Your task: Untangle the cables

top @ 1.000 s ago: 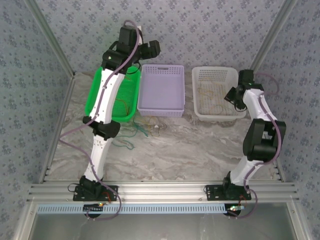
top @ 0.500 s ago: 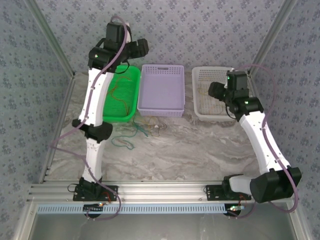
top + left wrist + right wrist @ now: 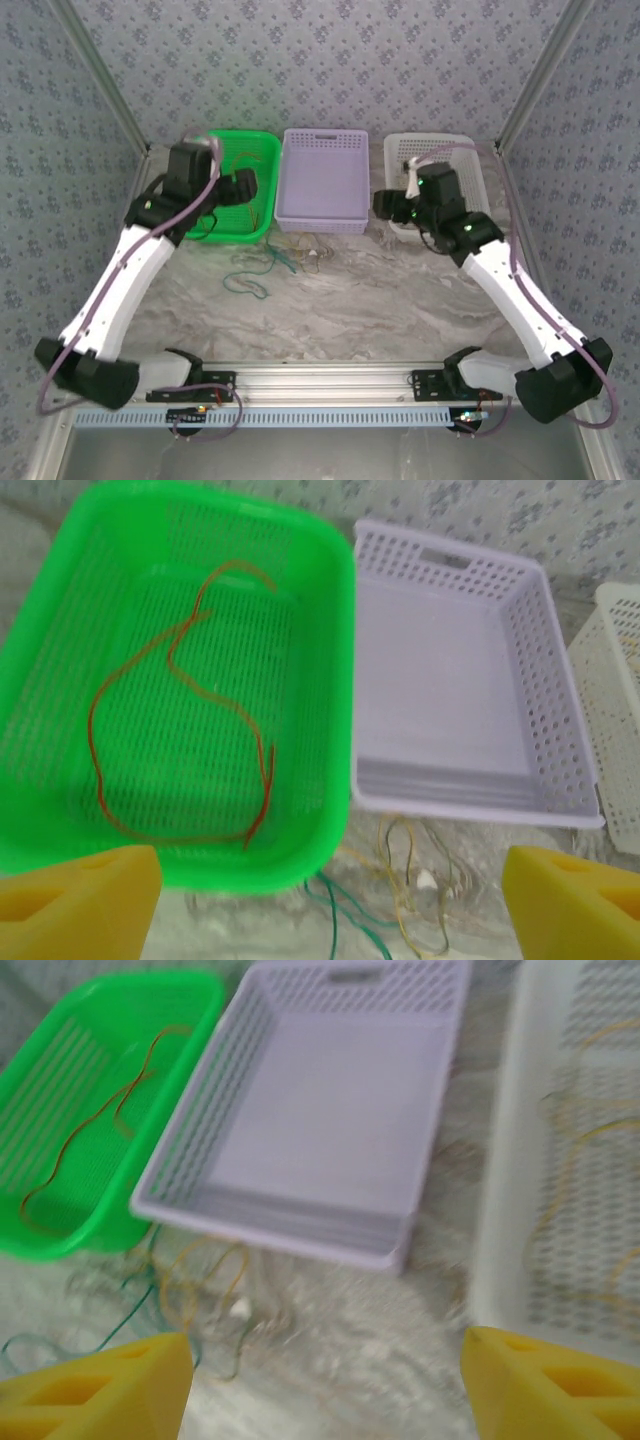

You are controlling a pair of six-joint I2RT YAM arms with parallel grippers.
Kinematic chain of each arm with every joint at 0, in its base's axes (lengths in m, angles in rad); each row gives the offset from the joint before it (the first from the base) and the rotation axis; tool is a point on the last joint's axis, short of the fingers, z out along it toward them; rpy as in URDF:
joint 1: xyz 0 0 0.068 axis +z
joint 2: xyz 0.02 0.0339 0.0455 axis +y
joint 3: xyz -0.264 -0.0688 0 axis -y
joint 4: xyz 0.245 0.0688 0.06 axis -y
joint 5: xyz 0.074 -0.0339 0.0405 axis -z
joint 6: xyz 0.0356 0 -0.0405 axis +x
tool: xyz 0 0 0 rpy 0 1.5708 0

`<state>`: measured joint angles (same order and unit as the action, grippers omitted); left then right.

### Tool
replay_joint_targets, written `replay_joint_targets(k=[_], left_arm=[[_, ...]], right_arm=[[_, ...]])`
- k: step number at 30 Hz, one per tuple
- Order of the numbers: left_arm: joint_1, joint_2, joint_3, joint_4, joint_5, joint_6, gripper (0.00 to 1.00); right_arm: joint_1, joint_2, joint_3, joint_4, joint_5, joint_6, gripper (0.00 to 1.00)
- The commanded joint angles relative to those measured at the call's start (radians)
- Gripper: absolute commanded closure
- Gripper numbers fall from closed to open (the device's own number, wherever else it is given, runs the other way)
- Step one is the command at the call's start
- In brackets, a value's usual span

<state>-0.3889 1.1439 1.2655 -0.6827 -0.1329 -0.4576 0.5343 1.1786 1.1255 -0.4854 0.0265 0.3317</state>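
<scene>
The tangle of cables (image 3: 292,256) lay on the table (image 3: 400,300), just in front of the purple basket (image 3: 325,222). It was thin yellowish loops with a green-teal strand (image 3: 250,282) trailing off to the left. One red-orange cable (image 3: 215,700) already lay by itself in the green basket (image 3: 262,232), and a yellow cable (image 3: 575,1145) lay in the white basket (image 3: 470,150); the purple one looked bare.

What had changed in the last second was the arms. The left arm, which had been reared up over the green basket, had dropped and swung out to the side, bringing the left gripper (image 3: 320,905) well above the basket's middle. The right arm had unfolded from beside the white basket and reached inward, so the right gripper (image 3: 325,1385) hung near that basket's front-left corner. Both pincers were spread wide with nothing between the fingers. I took that to mean two deliveries were done and both arms were heading back to the knot for the next strand.

Little stood in the way, though the pile sat tight against the purple basket's front wall. The strands crossed each other closely, so picking out a single one looked fiddly.
</scene>
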Motion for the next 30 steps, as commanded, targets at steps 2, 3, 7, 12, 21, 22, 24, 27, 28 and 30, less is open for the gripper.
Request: replay_joint_targets(k=[2, 3, 7, 12, 21, 22, 24, 27, 28, 30], left_arm=[[-0.010, -0.132, -0.275, 0.049, 0.023, -0.206, 0.20], [-0.020, -0.151, -0.332, 0.064, 0.041, -0.229, 0.23], [-0.121, -0.179, -0.519, 0.118, 0.011, -0.297, 0.33], [-0.135, -0.170, -0.649, 0.203, 0.008, -0.353, 0.37], [-0.135, -0.132, -0.703, 0.235, -0.026, -0.330, 0.30], [-0.134, -0.124, -0.708, 0.243, -0.028, -0.329, 0.27], [-0.136, -0.099, -0.714, 0.256, -0.035, -0.325, 0.25], [-0.134, -0.054, -0.719, 0.283, -0.034, -0.332, 0.25], [-0.135, -0.043, -0.722, 0.295, -0.029, -0.335, 0.25], [-0.138, -0.021, -0.724, 0.319, -0.021, -0.347, 0.25]], right_arm=[[0.159, 0.032, -0.091, 0.063, 0.062, 0.070, 0.27], [0.189, 0.053, -0.102, 0.078, 0.067, 0.077, 0.28], [0.284, 0.200, -0.075, 0.132, 0.072, 0.065, 0.34], [0.331, 0.417, 0.039, 0.179, 0.063, 0.056, 0.39], [0.337, 0.730, 0.303, 0.129, 0.095, 0.040, 0.42], [0.334, 0.755, 0.325, 0.123, 0.095, 0.043, 0.44], [0.326, 0.799, 0.356, 0.116, 0.090, 0.049, 0.48], [0.316, 0.848, 0.387, 0.123, 0.072, 0.051, 0.53], [0.313, 0.861, 0.394, 0.124, 0.063, 0.053, 0.54], [0.303, 0.886, 0.402, 0.142, 0.035, 0.063, 0.57]])
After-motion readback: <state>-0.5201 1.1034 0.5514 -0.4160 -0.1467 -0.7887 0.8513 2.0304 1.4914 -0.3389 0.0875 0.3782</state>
